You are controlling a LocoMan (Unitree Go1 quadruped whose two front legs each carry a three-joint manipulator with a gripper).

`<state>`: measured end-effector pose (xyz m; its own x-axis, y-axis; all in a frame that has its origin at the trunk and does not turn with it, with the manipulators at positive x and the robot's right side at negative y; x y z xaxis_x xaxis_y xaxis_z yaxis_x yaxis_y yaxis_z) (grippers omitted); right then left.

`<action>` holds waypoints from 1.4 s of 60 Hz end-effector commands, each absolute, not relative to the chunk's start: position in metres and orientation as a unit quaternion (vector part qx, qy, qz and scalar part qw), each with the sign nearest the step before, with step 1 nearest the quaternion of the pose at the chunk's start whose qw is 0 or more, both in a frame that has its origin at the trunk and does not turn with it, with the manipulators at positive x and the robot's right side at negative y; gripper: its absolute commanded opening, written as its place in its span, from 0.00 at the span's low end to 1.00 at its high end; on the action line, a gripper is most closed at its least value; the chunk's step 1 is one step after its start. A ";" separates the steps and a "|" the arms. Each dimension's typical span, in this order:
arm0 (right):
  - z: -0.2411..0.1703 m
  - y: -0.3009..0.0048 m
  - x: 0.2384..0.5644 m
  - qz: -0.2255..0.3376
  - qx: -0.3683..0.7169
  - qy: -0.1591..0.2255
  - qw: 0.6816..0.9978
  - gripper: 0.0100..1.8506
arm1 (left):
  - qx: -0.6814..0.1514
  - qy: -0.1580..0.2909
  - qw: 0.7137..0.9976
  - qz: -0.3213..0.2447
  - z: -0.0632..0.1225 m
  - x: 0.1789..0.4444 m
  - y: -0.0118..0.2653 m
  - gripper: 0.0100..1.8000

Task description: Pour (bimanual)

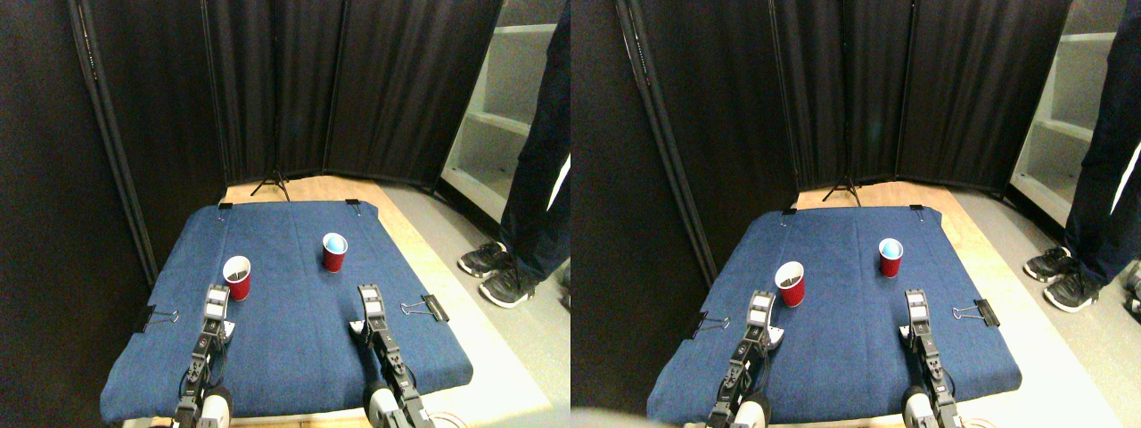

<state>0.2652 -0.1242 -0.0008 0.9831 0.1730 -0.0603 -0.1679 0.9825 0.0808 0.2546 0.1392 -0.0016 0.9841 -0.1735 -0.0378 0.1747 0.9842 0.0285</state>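
Apparently at the approach step, nothing grasped yet; two red cups standing on the blue-clothed table (294,357): left cup (237,277) just beyond the left gripper (217,297), right cup (334,251) further off from the right gripper (369,295); cannot tell jaw state on either; next, probably closing in and grasping one cup each; four binder clips at the cloth edges.

Desk (294,348) covered by a blue cloth (285,241), held by black binder clips: two at the far edge (225,206) (353,203), one at the left edge (147,317), one at the right edge (434,308). Two red cups stand upright on the cloth, well apart. Left cup (238,277) sits toward the left edge; right cup (334,251), pale blue inside, nearer the far edge and right of centre.
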 end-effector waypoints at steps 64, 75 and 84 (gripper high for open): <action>0.028 -0.116 0.329 0.035 0.525 0.005 0.850 0.47 | -0.440 -0.027 0.894 0.075 0.012 0.299 0.132 0.48; 0.022 -0.113 0.337 0.023 0.606 0.035 0.794 0.45 | -0.492 -0.026 0.864 0.102 -0.004 0.306 0.139 0.55; 0.015 -0.108 0.343 0.019 0.639 0.044 0.768 0.41 | -0.518 -0.024 0.848 0.110 -0.011 0.303 0.139 0.56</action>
